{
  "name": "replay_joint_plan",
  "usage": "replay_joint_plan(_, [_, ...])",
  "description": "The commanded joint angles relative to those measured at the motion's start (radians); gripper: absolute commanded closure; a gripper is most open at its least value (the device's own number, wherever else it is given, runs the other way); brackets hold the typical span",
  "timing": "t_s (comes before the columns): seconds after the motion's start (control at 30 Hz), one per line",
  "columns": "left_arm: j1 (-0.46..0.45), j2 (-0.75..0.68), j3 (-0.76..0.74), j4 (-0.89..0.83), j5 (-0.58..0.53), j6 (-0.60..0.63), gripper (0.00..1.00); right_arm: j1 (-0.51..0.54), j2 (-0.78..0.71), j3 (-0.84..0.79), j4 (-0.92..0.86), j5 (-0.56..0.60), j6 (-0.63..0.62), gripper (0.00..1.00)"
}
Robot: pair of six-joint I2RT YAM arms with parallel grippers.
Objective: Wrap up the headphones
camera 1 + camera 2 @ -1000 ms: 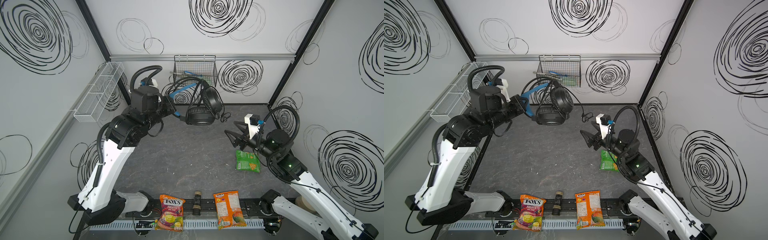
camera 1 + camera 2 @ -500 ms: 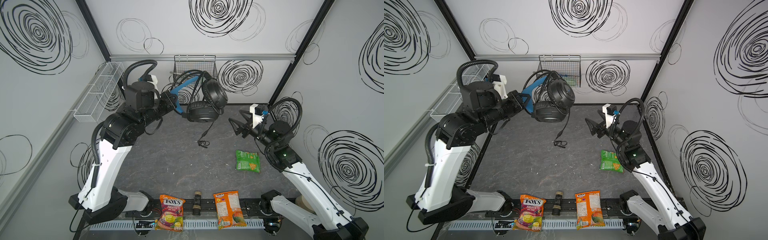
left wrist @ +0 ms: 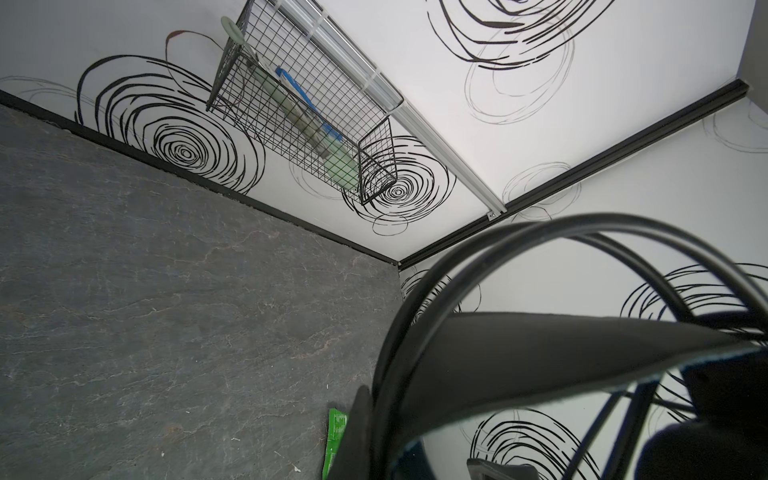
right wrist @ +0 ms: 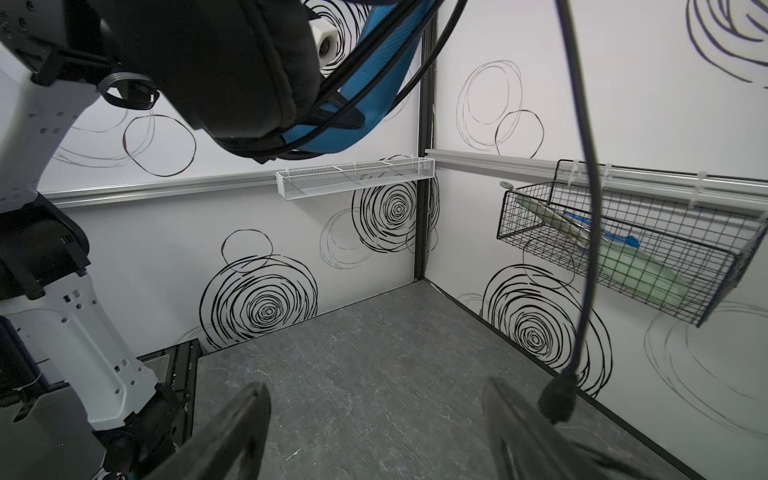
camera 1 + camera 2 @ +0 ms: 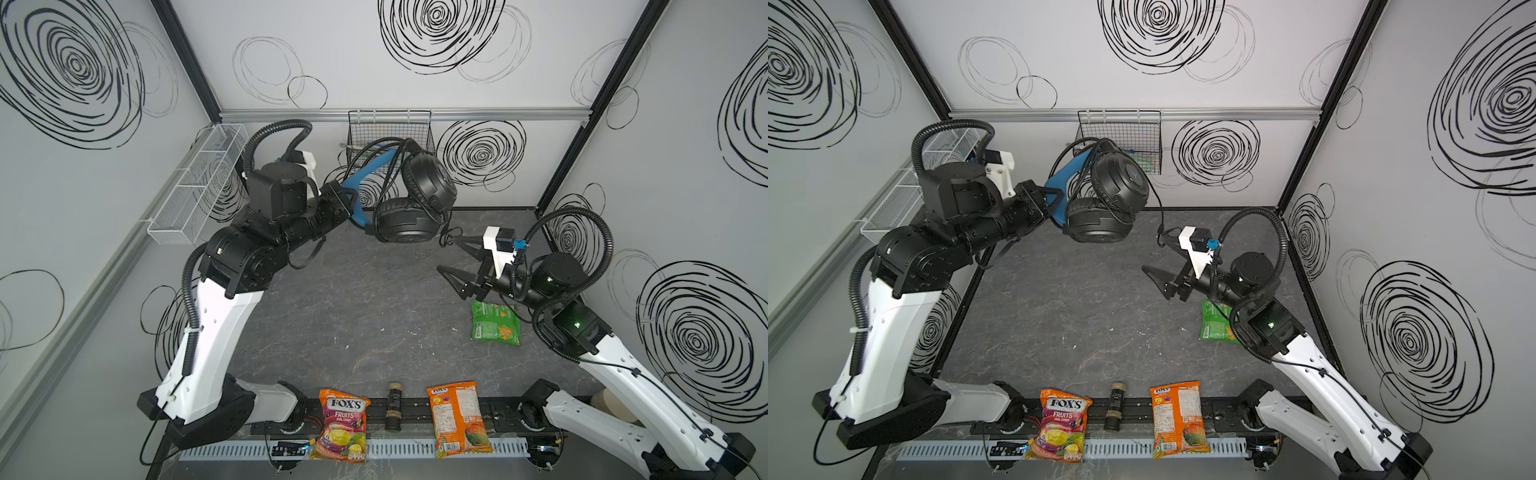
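The headphones [image 5: 409, 208] hang in the air just in front of the black wire basket [image 5: 390, 124], clear of the grey floor [image 5: 353, 299]. The left gripper [image 5: 349, 203] is clamped on their blue strap [image 5: 368, 178]. Their cable [image 4: 582, 208] drops from the basket's side to a plug just beside one finger [image 4: 515, 419] of the right gripper [image 5: 448, 255], whose jaws stand wide apart and hold nothing; whether the plug touches cannot be told. From the basket's wall forward, the floor is bare down to the front edge except for the green bag.

Counted:
- two earcups
- three snack bags: a green bag [image 5: 496, 324], a FOX'S bag [image 5: 341, 424] and an orange bag [image 5: 457, 419]
- one small bottle [image 5: 393, 405]
- one white mesh tray [image 5: 195, 187]
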Motion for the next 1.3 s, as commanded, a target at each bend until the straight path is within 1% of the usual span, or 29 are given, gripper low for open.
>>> replay_joint_plan(0.0, [0.010,-0.019,0.038,0.143,0.043,-0.058,1.00,0.001,0.000,-0.007,-0.013,0.062,-0.052,0.16])
replay_joint_plan(0.27, [0.010,-0.023,0.034,0.152,0.049,-0.065,1.00,-0.002,0.037,-0.011,0.033,0.195,-0.112,0.17])
replay_joint_plan(0.3, [0.009,-0.024,0.035,0.154,0.053,-0.067,1.00,-0.002,0.046,-0.011,0.036,0.189,-0.116,0.17])
replay_joint_plan(0.4, [0.009,-0.025,0.033,0.152,0.054,-0.069,1.00,0.004,0.078,-0.008,0.040,0.123,-0.116,0.18])
replay_joint_plan(0.57, [0.012,-0.036,0.025,0.156,0.051,-0.073,1.00,0.026,0.079,-0.016,0.064,0.066,-0.069,0.18])
replay_joint_plan(0.77, [0.017,-0.036,0.029,0.168,0.071,-0.082,1.00,0.049,0.066,0.008,0.008,-0.041,-0.035,0.18])
replay_joint_plan(0.87, [0.018,-0.034,0.033,0.175,0.080,-0.087,1.00,0.062,0.061,0.007,-0.018,-0.060,-0.034,0.19])
replay_joint_plan(0.97, [0.018,-0.033,0.034,0.183,0.085,-0.094,1.00,0.072,0.058,-0.008,-0.025,0.009,-0.058,0.19])
replay_joint_plan(1.17, [0.016,-0.031,0.030,0.187,0.090,-0.102,1.00,0.071,0.051,-0.001,0.008,0.225,-0.077,0.19])
replay_joint_plan(1.27, [0.013,-0.030,0.025,0.189,0.090,-0.102,1.00,0.066,0.075,0.013,0.020,0.217,-0.072,0.19])
